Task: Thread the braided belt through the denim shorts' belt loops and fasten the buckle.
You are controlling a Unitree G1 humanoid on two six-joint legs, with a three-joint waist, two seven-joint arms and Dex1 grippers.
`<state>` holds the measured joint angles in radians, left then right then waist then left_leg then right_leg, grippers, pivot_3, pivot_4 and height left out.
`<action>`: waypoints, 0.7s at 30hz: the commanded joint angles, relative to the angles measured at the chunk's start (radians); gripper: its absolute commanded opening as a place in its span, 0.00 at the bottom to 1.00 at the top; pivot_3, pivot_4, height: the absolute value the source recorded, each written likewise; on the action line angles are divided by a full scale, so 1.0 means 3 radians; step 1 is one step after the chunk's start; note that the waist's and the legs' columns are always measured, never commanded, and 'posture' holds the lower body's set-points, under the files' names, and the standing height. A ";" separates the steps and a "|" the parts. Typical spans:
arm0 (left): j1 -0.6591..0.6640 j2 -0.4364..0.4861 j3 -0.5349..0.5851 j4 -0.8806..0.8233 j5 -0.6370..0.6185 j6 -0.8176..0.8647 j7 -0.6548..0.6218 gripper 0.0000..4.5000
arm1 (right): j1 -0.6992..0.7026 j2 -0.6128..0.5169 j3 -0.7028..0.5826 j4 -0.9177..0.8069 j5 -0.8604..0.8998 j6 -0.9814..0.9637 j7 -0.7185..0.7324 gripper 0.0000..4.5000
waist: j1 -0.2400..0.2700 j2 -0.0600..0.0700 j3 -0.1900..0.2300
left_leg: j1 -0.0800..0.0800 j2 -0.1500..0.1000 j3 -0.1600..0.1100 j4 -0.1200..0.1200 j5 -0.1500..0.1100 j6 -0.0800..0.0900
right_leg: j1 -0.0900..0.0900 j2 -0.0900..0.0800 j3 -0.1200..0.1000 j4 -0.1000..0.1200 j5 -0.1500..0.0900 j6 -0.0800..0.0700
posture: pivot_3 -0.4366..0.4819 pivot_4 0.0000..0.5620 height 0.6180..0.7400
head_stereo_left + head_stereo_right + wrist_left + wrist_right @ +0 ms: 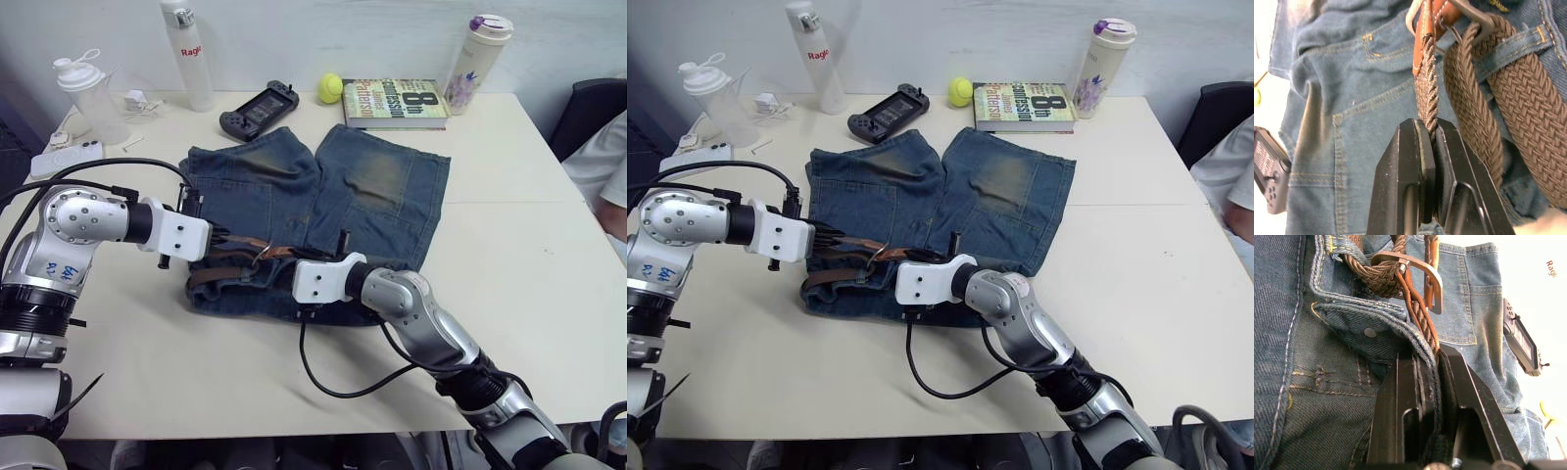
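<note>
The denim shorts [372, 186] lie flat on the table with the waistband toward me. The braided belt [217, 272] runs along the left part of that waistband, under a belt loop [1518, 41]. The silver buckle [1418, 271] sits near the waistband's middle, with a strap passing through it. My left gripper [1430, 129] is shut on a braided stretch of strap just below its tan leather piece, left of the buckle. My right gripper [1427, 357] is shut on the belt together with the waistband's edge, just right of the buckle.
At the table's far edge stand a book [397, 101], a tennis ball [330, 87], a game controller [258, 110], a white bottle [188, 54], a shaker cup [90, 98] and a flowered tumbler [477, 61]. A person [607, 171] sits at the right. A black cable [343, 377] loops on the near table.
</note>
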<state>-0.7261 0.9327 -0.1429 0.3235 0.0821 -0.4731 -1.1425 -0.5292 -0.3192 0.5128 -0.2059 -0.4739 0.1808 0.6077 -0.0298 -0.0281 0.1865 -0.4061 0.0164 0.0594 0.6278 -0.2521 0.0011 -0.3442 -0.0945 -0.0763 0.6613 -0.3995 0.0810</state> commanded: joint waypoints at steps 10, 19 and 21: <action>0.0044 -0.0382 -0.0100 -0.0251 -0.0079 0.0222 0.0117 0.00 | -0.0060 0.0081 0.0005 -0.0080 -0.0018 -0.0056 -0.0007 0.01 | 0.0005 0.0000 0.0000 | 0.0000 -0.0001 -0.0002 0.0004 0.0000 0.0001 | 0.0002 -0.0001 0.0000 0.0003 0.0000 0.0000 | 0.48 0.27 1.00; 0.0359 -0.0979 -0.0029 -0.0826 -0.0438 0.1287 0.0267 0.00 | -0.0038 0.0117 -0.0006 -0.0066 -0.0048 -0.0028 0.0026 0.01 | 0.0004 -0.0001 -0.0001 | -0.0001 -0.0001 -0.0008 0.0008 0.0000 0.0001 | 0.0004 0.0000 0.0000 0.0005 0.0000 0.0000 | 0.48 0.27 1.00; 0.0399 -0.1062 -0.0049 -0.0853 -0.0437 0.1339 0.0265 0.00 | 0.0032 0.0099 -0.0018 -0.0133 0.0025 0.0054 0.0137 0.01 | 0.0008 -0.0001 -0.0001 | -0.0001 -0.0001 -0.0011 0.0008 0.0000 0.0001 | 0.0004 0.0001 -0.0001 0.0006 0.0000 0.0000 | 0.48 0.27 1.00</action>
<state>-0.6095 0.6610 -0.1264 0.1635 0.0198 -0.0623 -1.0490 -0.5212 -0.3100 0.4938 -0.1931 -0.4922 0.1988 0.6293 -0.0275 -0.0283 0.1863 -0.4064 0.0158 0.0562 0.6304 -0.2522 0.0013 -0.3427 -0.0944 -0.0765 0.6629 -0.3995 0.0809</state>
